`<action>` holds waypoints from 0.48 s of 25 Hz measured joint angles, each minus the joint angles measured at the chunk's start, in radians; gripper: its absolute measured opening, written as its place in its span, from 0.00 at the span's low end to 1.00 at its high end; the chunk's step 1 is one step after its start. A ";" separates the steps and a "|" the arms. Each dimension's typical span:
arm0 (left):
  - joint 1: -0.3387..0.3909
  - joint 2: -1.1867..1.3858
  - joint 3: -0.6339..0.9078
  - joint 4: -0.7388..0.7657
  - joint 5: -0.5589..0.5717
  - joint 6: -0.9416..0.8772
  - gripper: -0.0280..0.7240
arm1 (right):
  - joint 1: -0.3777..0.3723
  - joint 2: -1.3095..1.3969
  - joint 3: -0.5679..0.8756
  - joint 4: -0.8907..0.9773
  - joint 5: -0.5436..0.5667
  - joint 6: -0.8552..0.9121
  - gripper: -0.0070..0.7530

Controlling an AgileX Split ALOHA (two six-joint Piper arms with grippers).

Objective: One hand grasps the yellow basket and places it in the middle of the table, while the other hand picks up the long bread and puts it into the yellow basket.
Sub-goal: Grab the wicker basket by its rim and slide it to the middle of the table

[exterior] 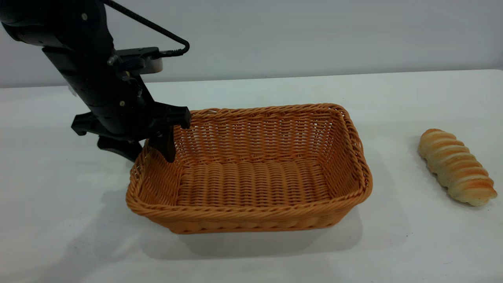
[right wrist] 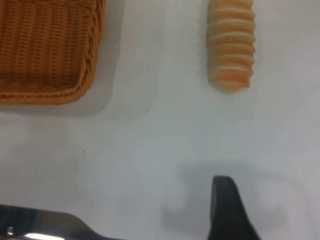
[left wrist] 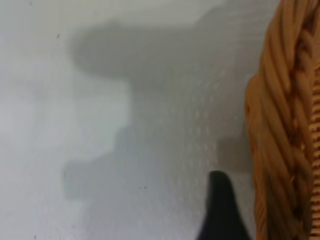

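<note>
The yellow basket point(exterior: 251, 169) stands on the white table point(exterior: 59, 204) near its middle, empty. My left gripper point(exterior: 143, 151) straddles the basket's left rim, one finger inside and one outside, jaws open with a gap to the rim. In the left wrist view one black finger point(left wrist: 220, 210) stands just beside the braided rim point(left wrist: 280, 125), not touching it. The long bread point(exterior: 456, 167) lies on the table to the right of the basket, apart from it. My right gripper point(right wrist: 272, 205) is out of the exterior view; it hovers over bare table, open and empty, with the bread point(right wrist: 231, 45) and a basket corner point(right wrist: 50, 50) ahead of it.
Bare white table lies between the basket and the bread, and in front of both. A grey wall runs behind the table's far edge point(exterior: 314, 74). The left arm's shadow falls on the table left of the basket.
</note>
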 joint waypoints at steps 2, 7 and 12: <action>0.000 -0.002 -0.001 0.000 0.016 -0.007 0.85 | 0.000 0.003 0.000 0.000 -0.017 -0.002 0.65; 0.000 -0.072 -0.001 0.005 0.063 -0.005 0.85 | 0.000 0.085 0.000 0.000 -0.113 -0.043 0.66; 0.000 -0.187 -0.001 0.063 0.112 -0.005 0.81 | 0.000 0.267 0.000 0.000 -0.228 -0.051 0.74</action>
